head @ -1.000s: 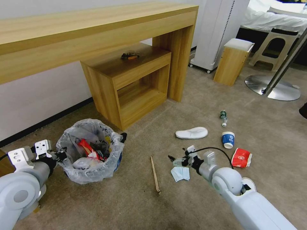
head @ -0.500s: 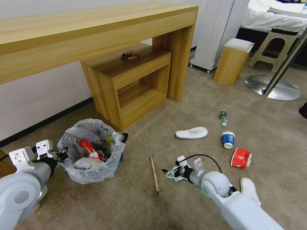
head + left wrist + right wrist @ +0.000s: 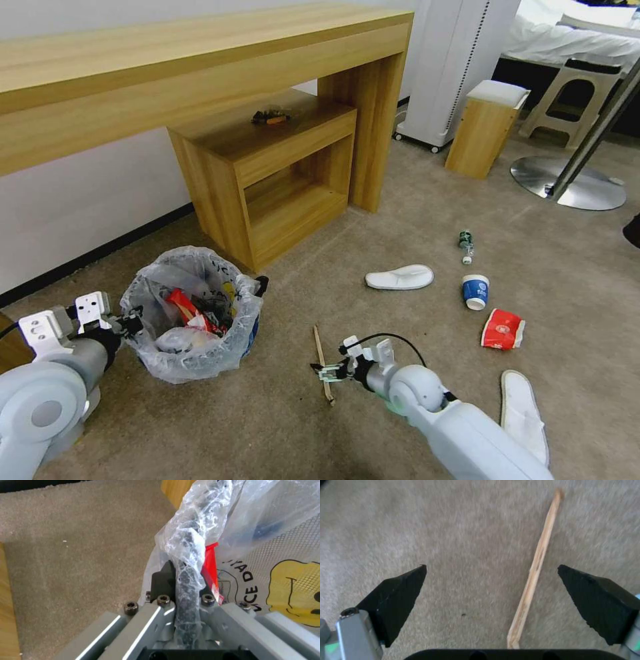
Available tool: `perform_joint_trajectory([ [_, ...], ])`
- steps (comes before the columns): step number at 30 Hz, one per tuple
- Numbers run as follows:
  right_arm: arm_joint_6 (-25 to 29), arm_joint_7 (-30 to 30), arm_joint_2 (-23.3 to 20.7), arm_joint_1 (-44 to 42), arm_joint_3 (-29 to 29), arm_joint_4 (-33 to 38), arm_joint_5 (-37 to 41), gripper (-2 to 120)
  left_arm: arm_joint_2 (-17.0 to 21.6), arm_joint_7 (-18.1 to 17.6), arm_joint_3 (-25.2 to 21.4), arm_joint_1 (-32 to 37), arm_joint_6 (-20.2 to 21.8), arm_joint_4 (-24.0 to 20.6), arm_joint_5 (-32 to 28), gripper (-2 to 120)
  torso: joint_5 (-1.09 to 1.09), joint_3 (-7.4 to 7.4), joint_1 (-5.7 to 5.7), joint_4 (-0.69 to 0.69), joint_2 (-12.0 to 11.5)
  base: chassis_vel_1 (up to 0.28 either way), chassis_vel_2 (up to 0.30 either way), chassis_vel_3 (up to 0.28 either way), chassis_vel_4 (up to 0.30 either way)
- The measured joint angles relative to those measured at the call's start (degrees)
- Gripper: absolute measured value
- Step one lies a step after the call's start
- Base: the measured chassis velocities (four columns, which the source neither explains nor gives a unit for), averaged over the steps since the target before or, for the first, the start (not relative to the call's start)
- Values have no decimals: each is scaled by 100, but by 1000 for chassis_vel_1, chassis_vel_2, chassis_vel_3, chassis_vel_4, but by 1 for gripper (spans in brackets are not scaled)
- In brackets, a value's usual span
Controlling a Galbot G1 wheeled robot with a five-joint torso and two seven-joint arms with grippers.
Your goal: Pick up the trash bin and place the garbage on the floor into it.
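Fingers of the right gripper stand wide apart with nothing between the pads except carpet and the stick, which lies closer to one pad than the other. Head view puts the right gripper low centre, directly over the stick.

Change over the last second: the right arm swept from the white tissue patch, lower centre-right, leftward to the stick. The tissue can no longer be made out on the floor; whether it sits under the arm cannot be told. Judgement: the stick is the target in hand, approach nearly lined up, grasp not yet made.

Left gripper, lower left of the head view, is clamped on the trash bin rim, bag plastic pinched in with it; unchanged.

Materials:
- stick: thin, pale splintery wood, slightly bowed, flat on the pile; little height to grip.
- bin liner: crinkled translucent film, printed; red wrapper inside.
- floor: short-pile tan carpet.

Remaining, right half of frame: slipper, blue cup, red cup, small bottle, second slipper.
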Motion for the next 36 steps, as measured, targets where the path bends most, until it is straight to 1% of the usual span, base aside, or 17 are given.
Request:
perform_joint_trajectory([
  [7, -97, 282, 184, 83, -197, -245, 54, 100, -30, 22, 24, -16, 0, -23, 29, 0, 0, 0, 0, -1, 0, 0, 0, 0, 0],
  [19, -58, 519, 588, 168, -249, -737, -164, 100, 9, 27, -64, 87, -3, -203, 29, 0, 0, 0, 0, -1, 0, 0, 0, 0, 0],
  [26, 86, 543, 675, 183, -231, -990, -306, 100, 24, 34, -142, 170, -9, -245, 27, 0, 0, 0, 0, 0, 0, 0, 0, 0, 0],
  [36, 88, 616, 642, 145, -116, -1064, -409, 100, 30, 29, -116, 173, -12, -294, 32, 0, 0, 0, 0, -1, 0, 0, 0, 0, 0],
])
